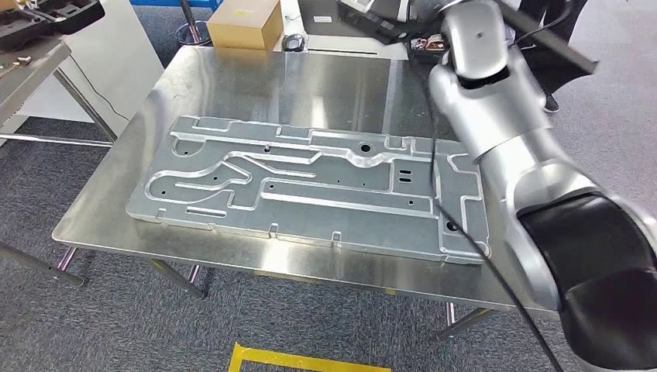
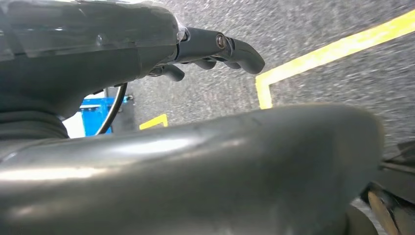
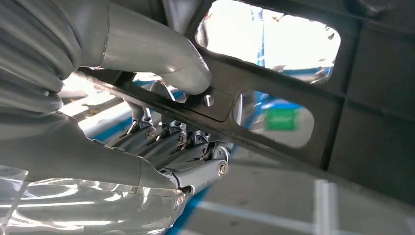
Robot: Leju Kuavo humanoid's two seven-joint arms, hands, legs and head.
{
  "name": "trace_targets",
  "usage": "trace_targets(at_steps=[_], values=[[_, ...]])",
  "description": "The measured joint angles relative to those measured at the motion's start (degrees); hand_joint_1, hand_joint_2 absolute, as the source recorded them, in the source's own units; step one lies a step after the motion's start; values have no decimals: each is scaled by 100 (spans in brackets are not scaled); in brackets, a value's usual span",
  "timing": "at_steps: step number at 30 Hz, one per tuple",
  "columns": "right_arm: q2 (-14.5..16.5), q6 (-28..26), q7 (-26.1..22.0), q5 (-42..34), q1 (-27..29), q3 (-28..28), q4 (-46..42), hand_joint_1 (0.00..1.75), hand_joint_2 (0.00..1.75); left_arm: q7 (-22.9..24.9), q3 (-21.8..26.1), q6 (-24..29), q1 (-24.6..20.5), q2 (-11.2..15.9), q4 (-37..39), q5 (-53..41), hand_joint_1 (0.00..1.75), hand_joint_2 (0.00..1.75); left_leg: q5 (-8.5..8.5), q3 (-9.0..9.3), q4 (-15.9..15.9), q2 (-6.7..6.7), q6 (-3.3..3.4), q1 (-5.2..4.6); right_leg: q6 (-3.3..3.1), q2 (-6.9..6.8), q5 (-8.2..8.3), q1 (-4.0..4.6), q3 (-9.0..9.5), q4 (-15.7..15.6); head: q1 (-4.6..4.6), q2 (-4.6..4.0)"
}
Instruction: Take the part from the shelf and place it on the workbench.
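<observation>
The dark part (image 3: 293, 93) runs past the frame edges — its outline stays unclear.

Big plate (image 1: 310, 186) lies flat across table (image 1: 232, 77), nr front edge. Box (image 1: 244, 23) behind table at far edge, w/ second table (image 1: 23, 74) off to left. Right arm (image 1: 496, 132) reaches over table's right end. Floor tape (image 1: 287, 360) in front.

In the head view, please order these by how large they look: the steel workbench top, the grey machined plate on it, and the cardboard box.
1. steel workbench top
2. grey machined plate
3. cardboard box, though it stands farther from the camera, so it looks smaller than it may be.
</observation>
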Motion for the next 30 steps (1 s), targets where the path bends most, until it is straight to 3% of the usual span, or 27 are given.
trace_targets(at_steps=[2, 6, 7, 9, 11, 13, 22, 30], values=[[136, -15, 45, 62, 113, 46, 41, 175, 175, 9, 1, -2, -18, 2, 0, 7, 0, 0, -70, -217, 280, 1, 6, -1, -13, 8, -27, 20, 33, 4, 0, 0], [209, -19, 76, 90, 173, 68, 61, 175, 175, 15, 2, -4, -24, 2, 0, 17, 0, 0, -10, -257, 264, 1, 16, -3, -21, 12, -43, 32, 53, 8, 0, 0], [275, -20, 100, 108, 212, 84, 78, 175, 175, 26, 2, -5, -27, 3, 0, 24, 0, 0, 83, -250, 167, 1, 31, -7, -26, 15, -58, 43, 69, 14, 0, 0], [531, 65, 183, 172, 280, 112, 147, 175, 175, 70, 2, -3, -32, 17, 0, 33, 0, 0, 616, -12, -642, 6, 147, -62, -26, 12, -118, 88, 123, 29, 0, 0], [773, 293, 269, 249, 289, 126, 249, 175, 175, 108, 2, 10, -22, 26, 1, 34, 0, 0, 1085, 257, -1452, -5, 218, -115, -20, -17, -182, 130, 160, 47, 0, 0], [841, 459, 295, 286, 273, 124, 333, 175, 175, 112, 3, 24, -8, 18, 1, 31, 0, 0, 1117, 293, -1556, -28, 193, -119, -16, -43, -203, 136, 160, 55, -1, 0], [865, 563, 332, 342, 316, 107, 645, 175, 175, 130, 4, 14, -33, -29, 0, 10, 0, 0, 1104, 279, -1535, -41, 241, -135, 47, -50, -191, 109, 167, 32, 0, 0], [878, 926, 406, 414, 332, 95, 844, 175, 175, 162, 4, -2, -27, -31, 0, 34, 0, 0, 1109, 280, -1531, -40, 246, -136, 59, -50, -184, 109, 166, 32, 0, 0]])
